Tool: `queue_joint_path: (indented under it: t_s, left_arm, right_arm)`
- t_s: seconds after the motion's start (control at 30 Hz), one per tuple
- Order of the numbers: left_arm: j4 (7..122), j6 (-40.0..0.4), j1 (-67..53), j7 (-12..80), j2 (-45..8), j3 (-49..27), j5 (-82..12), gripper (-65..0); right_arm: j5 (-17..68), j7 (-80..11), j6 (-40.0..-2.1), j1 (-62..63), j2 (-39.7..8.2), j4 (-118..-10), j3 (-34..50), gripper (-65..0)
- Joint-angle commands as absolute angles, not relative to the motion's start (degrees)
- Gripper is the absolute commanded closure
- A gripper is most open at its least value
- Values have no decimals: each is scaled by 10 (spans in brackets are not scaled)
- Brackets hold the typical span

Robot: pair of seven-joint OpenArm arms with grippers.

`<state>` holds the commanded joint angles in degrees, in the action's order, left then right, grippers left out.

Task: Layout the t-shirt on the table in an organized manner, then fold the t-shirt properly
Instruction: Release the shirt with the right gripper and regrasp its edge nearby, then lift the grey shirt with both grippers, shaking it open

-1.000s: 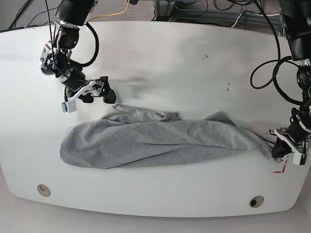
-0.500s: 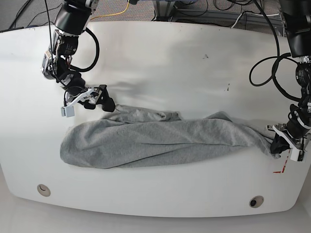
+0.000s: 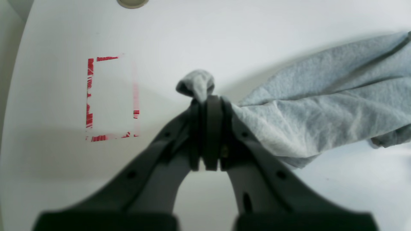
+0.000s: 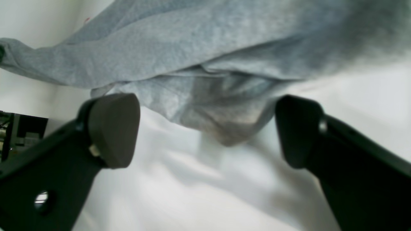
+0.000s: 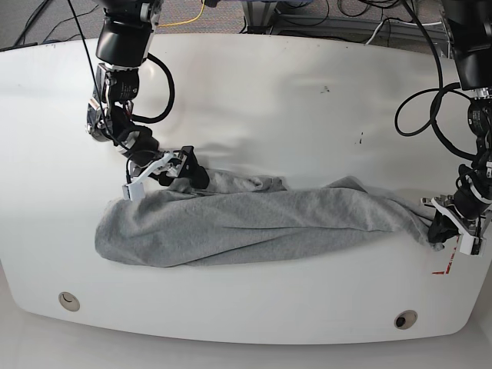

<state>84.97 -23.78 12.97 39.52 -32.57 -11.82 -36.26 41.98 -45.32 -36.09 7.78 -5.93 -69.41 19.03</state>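
T-shirt: the t-shirt (image 5: pixel 246 219) lies bunched in a long grey roll across the middle of the table (image 5: pixel 254 108).
Left gripper: the left gripper (image 3: pixel 207 99) has its jaws pressed together, pinching a tuft of the shirt's end beside the red dashed mark (image 3: pixel 110 99).
Right gripper: the right gripper (image 4: pixel 205 128) has its jaws spread wide, a fabric fold between them, at the shirt's upper edge.
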Motion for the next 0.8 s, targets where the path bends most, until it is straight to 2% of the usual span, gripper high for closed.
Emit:
queue_joint_path:
  t_s: [0.23, 0.3, 0.37, 0.6, 0.7, 0.8]
  left_arm:
    - [850, -238, 130, 395, -326, -118, -363, 0]
    - [850, -238, 130, 395, -326, -118, -363, 0]
    - [850, -239, 130, 395, -326, -118, -363, 0]
    - [848, -265, 131, 394, -326, -118, -362, 0]
    - [848, -269, 131, 394, -326, -118, -362, 0]
    - [848, -269, 131, 394, -326, -118, -362, 0]
  right_arm:
    - [420, -445, -364, 113, -54, -632, 189, -650]
    - [420, -438, -365, 118, -54, -625, 189, -610]
    - [420, -429, -362, 123, -54, -624, 189, -533]
    - [420, -429, -362, 136, -56, -623, 189, -393]
    - [420, -429, -362, 136, -57, -623, 189, -247]
    - [420, -429, -362, 139, -58, -623, 189, -60]
